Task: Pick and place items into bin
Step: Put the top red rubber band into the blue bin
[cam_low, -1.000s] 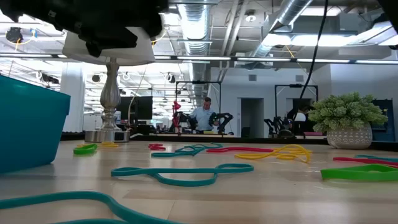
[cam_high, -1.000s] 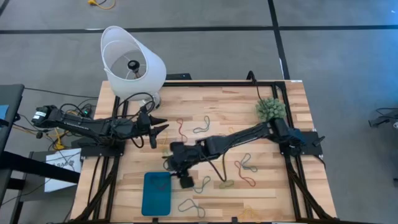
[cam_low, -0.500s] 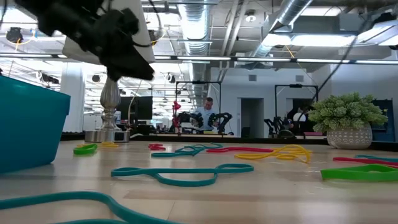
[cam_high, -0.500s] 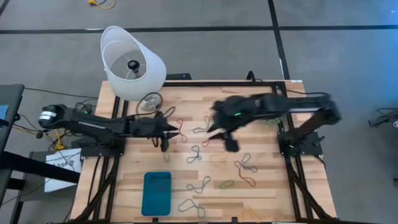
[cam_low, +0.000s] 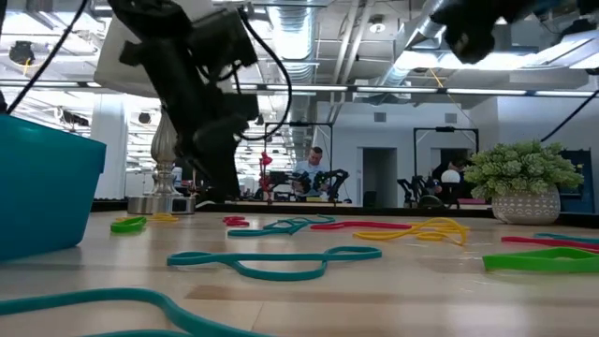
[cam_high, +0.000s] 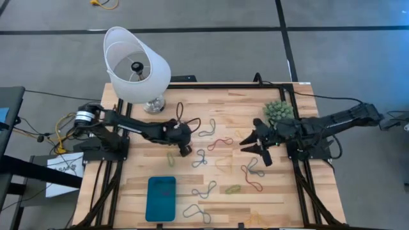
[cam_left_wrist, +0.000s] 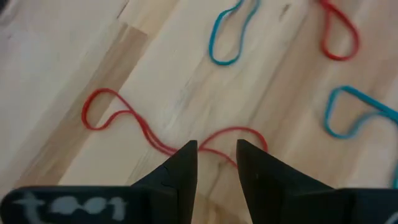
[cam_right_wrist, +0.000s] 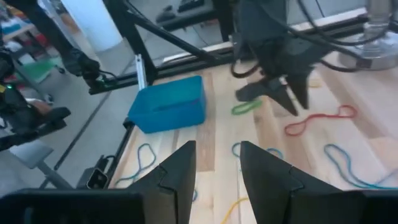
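High view entry: left gripper (cam_high: 185, 144) low over the middle-left of the table (cam_high: 281, 191), placed directly above a red rubber band (cam_left_wrist: 134, 121); the left wrist view shows its jaws slightly apart, straddling a strand of that band, a stance that reads as lining up a pinch, though contact with the band or the wood cannot be confirmed. Right gripper (cam_high: 254, 142) held to the right of centre, near the spiky green plant ball (cam_high: 278, 112), jaws apart and holding nothing, judged to be waiting clear of the left arm's work. Teal-blue bin (cam_high: 160, 198) at the near-left part of the table, well apart from both grippers; no band can be made out inside it from above. Other rubber bands, red, green, yellow, tan and grey-blue, lie scattered flat across the middle and near-right boards, e.g. a green one (cam_high: 232, 190) near the front and a red one (cam_high: 220, 142) between the two grippers. White lampshade (cam_high: 135, 66) on its metal stand at the far-left corner, off the work area. Hidden or unclear: the low view cuts the bin to one wall at its left edge; the left arm blocks part of that view, and its jaw tips are not readable there; band colours blur at the table's near edge.
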